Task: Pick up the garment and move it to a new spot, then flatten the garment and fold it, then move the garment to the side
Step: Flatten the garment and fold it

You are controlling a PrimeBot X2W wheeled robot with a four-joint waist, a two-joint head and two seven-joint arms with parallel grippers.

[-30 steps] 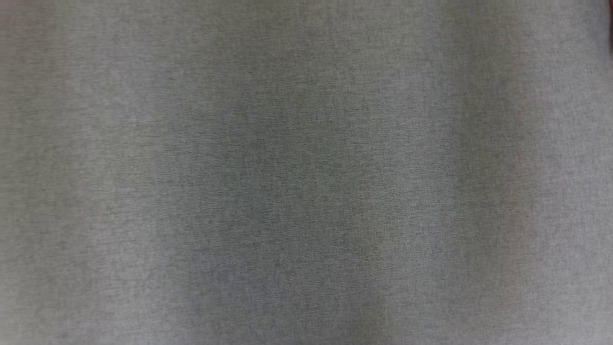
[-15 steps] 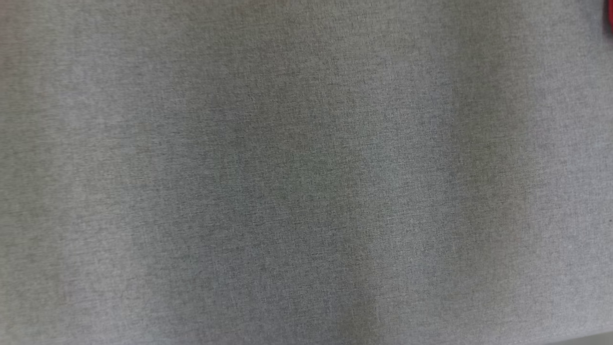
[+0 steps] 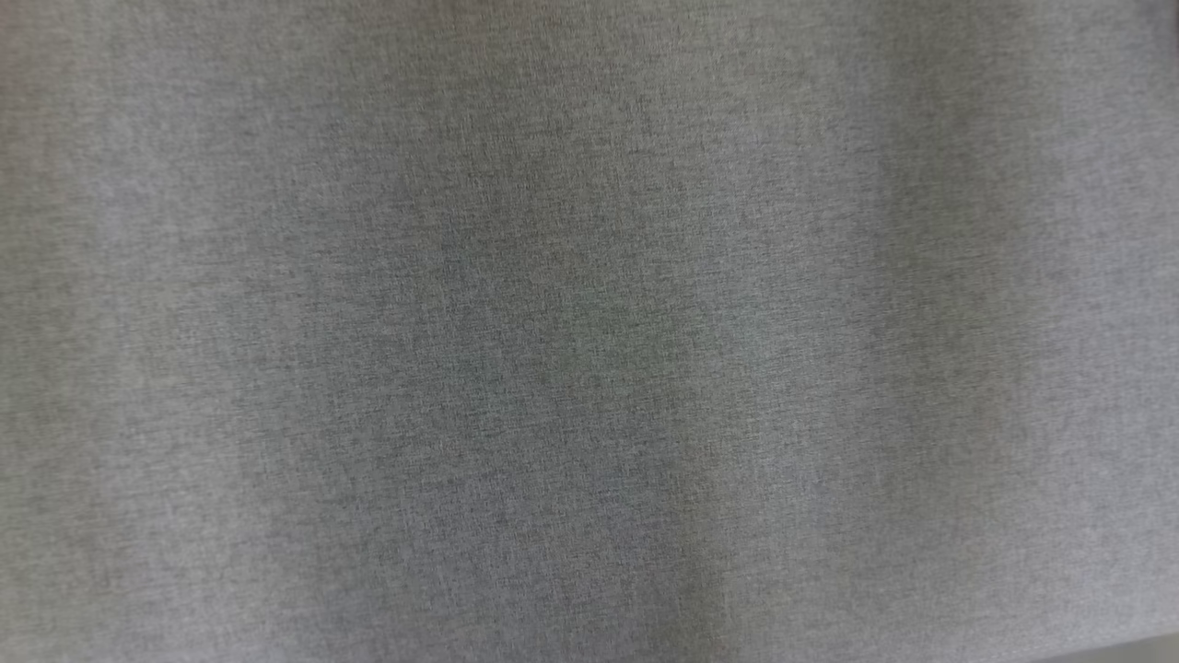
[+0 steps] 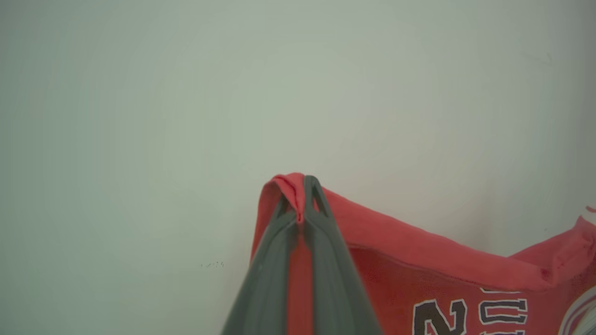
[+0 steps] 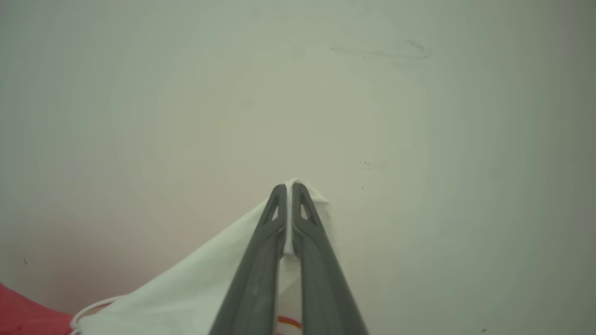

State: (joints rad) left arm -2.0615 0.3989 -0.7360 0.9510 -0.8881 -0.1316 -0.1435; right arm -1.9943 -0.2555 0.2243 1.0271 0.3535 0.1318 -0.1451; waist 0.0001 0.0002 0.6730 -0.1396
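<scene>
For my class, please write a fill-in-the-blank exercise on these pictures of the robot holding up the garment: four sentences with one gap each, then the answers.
1. The left hand grips an edge of the garment where the cloth is ____ in colour.
2. The right hand pinches a part of the same garment that is ____ in colour.
3. Neither hand is open: both are ____ on the cloth.
4. In the head view, the woven surface is ____ in colour.

Missing words: red; white; shut; grey

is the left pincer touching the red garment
Touching. The left wrist view shows the left pincer shut on the garment, with a red fold clamped between its jaws.
</scene>
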